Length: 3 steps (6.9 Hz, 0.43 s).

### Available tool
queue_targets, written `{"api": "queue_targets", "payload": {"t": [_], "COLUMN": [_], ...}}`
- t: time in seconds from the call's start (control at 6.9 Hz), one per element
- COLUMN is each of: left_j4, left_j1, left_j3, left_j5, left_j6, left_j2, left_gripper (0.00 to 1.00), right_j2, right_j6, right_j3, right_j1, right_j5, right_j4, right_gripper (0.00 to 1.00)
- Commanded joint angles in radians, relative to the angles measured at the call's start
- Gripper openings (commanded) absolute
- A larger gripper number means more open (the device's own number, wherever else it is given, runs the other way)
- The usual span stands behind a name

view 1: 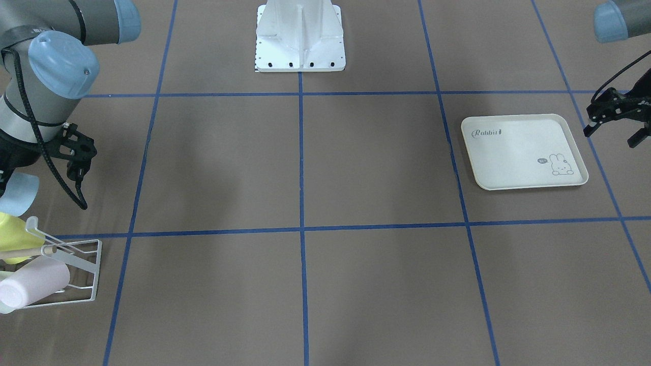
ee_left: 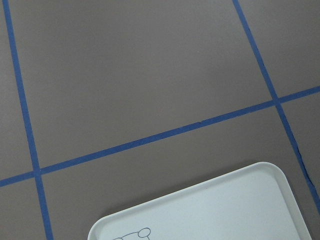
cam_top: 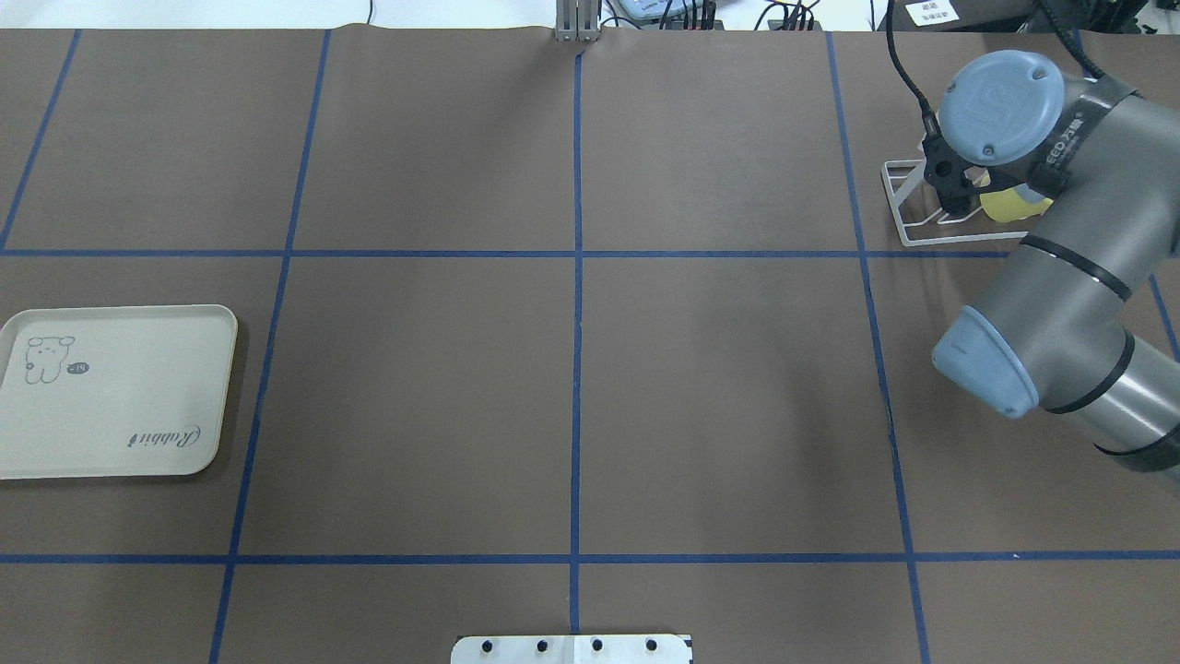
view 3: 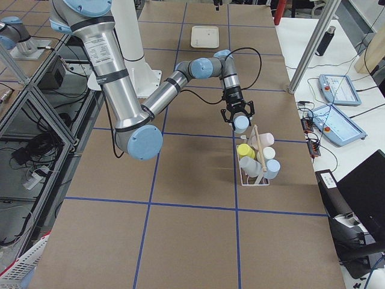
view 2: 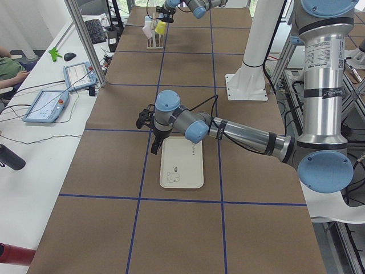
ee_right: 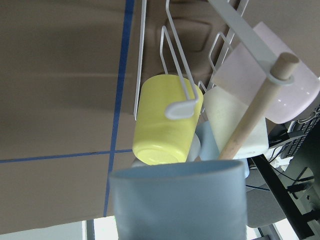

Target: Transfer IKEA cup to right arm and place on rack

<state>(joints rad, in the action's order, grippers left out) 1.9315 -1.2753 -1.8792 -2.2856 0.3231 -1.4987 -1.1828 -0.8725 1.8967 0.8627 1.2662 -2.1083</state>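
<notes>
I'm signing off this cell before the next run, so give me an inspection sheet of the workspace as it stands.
Surface: brown table with a blue tape grid; no spills seen.
Job's things: blue cup held just by the rack, not yet placed; the rack carries a yellow cup, a pink cup and others.
Clutter: empty tray on the left arm's side.
Grippers: right gripper shut on the blue cup; left gripper open, empty, by the tray.
Cables: black cable hangs looped off the right arm, near the rack.
Surroundings: pendants and a bottle on the side bench; a person's sleeve at the far bench.
</notes>
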Motion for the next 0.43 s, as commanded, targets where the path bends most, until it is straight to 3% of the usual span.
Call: {"api": "queue_targets", "payload": {"t": [0.0,0.29], "left_j4": [0.001,0.003], "left_j1": [-0.002,0.001], "left_j3": [0.000,0.002], "left_j5": [0.000,0.000], "left_j6": [0.001,0.001], "left_j2": [0.001,0.000], "left_gripper": [1.00,1.00], "right_j2": [0.002,0.002], "right_j6": [-0.002,-0.005], "right_j3": [-0.042,-0.057], "right_j1": [-0.010,-0.011], "right_j5": [-0.021,-0.042], "right_j4": [0.002,0.002], "right_gripper": [0.75,0.77]}}
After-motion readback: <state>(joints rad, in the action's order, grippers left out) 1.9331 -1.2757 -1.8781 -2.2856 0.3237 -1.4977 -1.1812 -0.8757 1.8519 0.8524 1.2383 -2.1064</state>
